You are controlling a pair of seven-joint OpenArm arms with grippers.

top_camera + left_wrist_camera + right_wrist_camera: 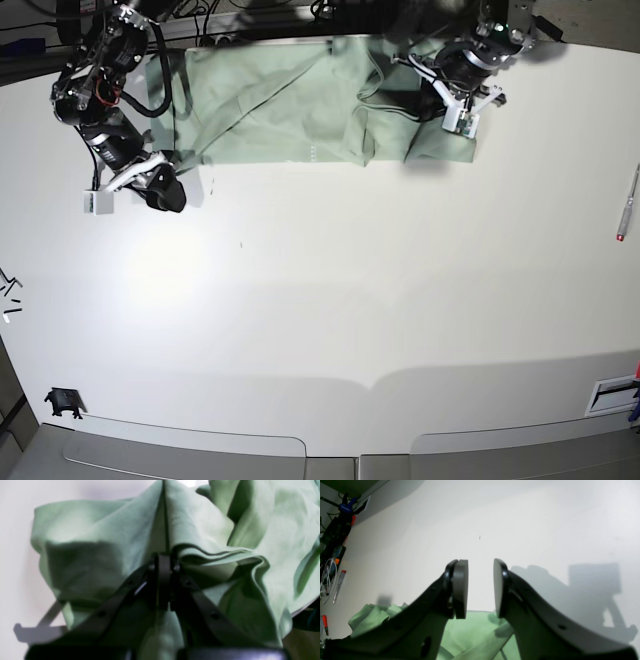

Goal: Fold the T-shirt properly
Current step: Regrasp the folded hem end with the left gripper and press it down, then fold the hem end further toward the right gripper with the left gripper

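Cloth fills the left wrist view: the T-shirt (105, 555), pale mint green, bunches in deep folds around the left gripper (163, 562). Its dark fingers (162, 580) are pressed together with a ridge of the fabric rising from between them, so they are clamped on the shirt. A strip of white desk (15, 555) shows at the left edge, with the gripper's shadow across it.

Right wrist view: the right gripper (480, 587) hangs over bare white desk (520, 517), its two fingers (460, 587) apart with nothing between the round pads. The green T-shirt (467, 632) lies below and behind the fingers, at the bottom of the picture. A red-capped pen (338, 586) and a tangle of cables and tools (335, 530) sit along the left edge.

Base view: the T-shirt (280, 110) is spread, rumpled, along the far edge of the desk (350, 320). The left gripper (455, 105) is on the shirt's right end, where the cloth is gathered into a heap. The right gripper (165, 192) sits just off the shirt's left corner, over the desk. A pen (629, 205) lies near the right edge, well apart from the shirt.
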